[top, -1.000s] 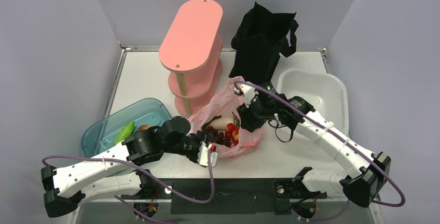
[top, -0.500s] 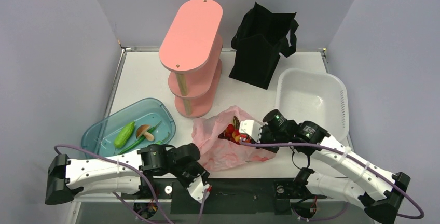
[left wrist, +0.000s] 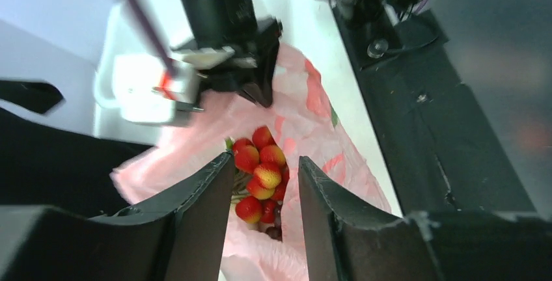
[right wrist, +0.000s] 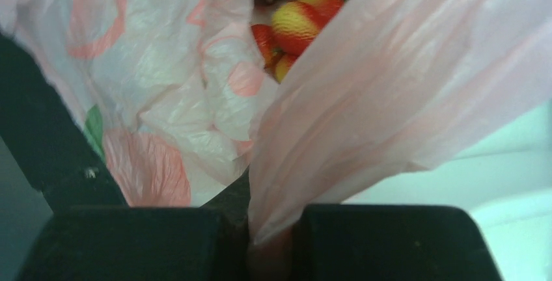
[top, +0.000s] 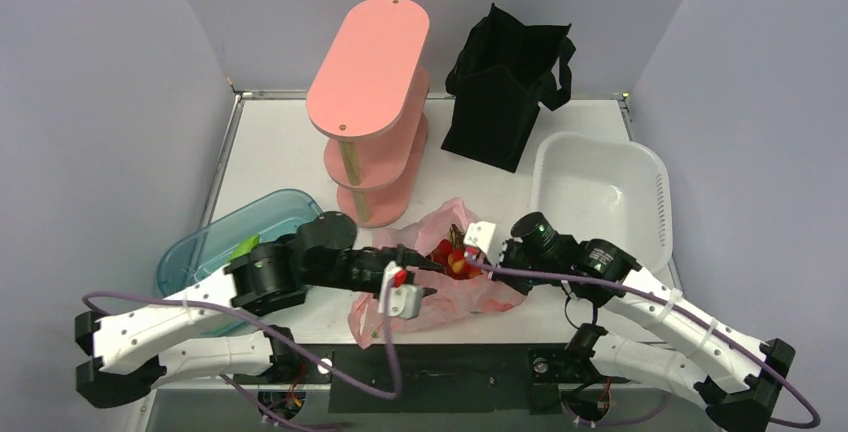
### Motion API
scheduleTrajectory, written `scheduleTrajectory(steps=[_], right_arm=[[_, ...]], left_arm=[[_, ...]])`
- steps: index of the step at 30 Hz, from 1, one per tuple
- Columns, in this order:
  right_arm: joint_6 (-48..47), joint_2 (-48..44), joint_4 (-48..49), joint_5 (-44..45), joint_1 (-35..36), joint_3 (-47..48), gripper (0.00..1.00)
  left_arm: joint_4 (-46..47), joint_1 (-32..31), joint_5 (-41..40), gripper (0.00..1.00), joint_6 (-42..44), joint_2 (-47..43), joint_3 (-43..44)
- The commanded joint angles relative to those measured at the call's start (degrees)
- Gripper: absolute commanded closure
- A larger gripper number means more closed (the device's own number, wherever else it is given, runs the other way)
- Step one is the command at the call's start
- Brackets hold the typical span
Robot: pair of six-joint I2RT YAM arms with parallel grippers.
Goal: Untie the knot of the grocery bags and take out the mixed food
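The thin pink bag lies open at the table's front, with small red and yellow fruits in its mouth. My right gripper is shut on the bag's rim; the right wrist view shows pink film pinched between its fingers, with fruits beyond. My left gripper is open at the bag's mouth; in the left wrist view its jaws stand apart well above the fruits and dark grapes. The black tote stands at the back.
A tall pink shelf stand stands behind the bag. A white basin sits at the right. A blue tray at the left holds a green cucumber. A black strip runs along the table's front edge.
My left arm drew back to the front edge, then swung up again to the bag's mouth. My right gripper closed on the bag's rim.
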Motion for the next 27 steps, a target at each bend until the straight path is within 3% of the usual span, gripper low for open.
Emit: scheduleTrajectory(steps=[1, 4, 10, 17, 27], right_arm=[[11.1, 0.7, 5.4, -2.9, -7.1, 4.3, 1.0], [14.9, 1.4, 5.7, -6.2, -11.1, 5.3, 1.0], [19.0, -1.0, 6.9, -8.4, -12.0, 3.1, 1.0], [17.0, -1.7, 4.3, -6.4, -13.0, 3.5, 1.0], [10.1, -1.4, 1.1, -2.1, -13.2, 3.7, 1.0]], left_arm=[[8.9, 2.5, -5.9, 0.63, -1.7, 9.4, -3.1], [13.9, 4.9, -6.8, 0.67, -1.9, 14.2, -3.6], [22.8, 7.7, -5.7, 0.66, 4.9, 20.2, -10.2], [27.4, 10.3, -4.9, 0.46, 8.5, 29.2, -13.2], [32.4, 10.4, -8.7, 0.39, 12.1, 41.5, -11.8]])
